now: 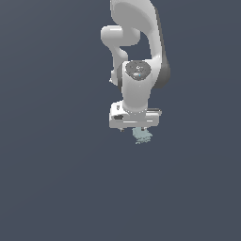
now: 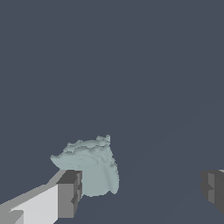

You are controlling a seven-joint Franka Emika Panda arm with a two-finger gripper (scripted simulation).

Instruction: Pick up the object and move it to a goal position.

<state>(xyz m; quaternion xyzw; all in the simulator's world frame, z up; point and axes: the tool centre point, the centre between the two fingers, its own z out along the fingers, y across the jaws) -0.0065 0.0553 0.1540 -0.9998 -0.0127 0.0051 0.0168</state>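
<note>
A plain, dark slate-blue ground point(image 1: 52, 179) fills both views from edge to edge. It bears no markings, seams or visible edges. In the wrist view the same flat ground point(image 2: 109, 61) shows only a faint change of shade across it.

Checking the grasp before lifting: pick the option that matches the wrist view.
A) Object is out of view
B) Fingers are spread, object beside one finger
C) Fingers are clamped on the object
B: the gripper is open, and the pale teal-grey lumpy object sits by one finger, far from the other.
</note>
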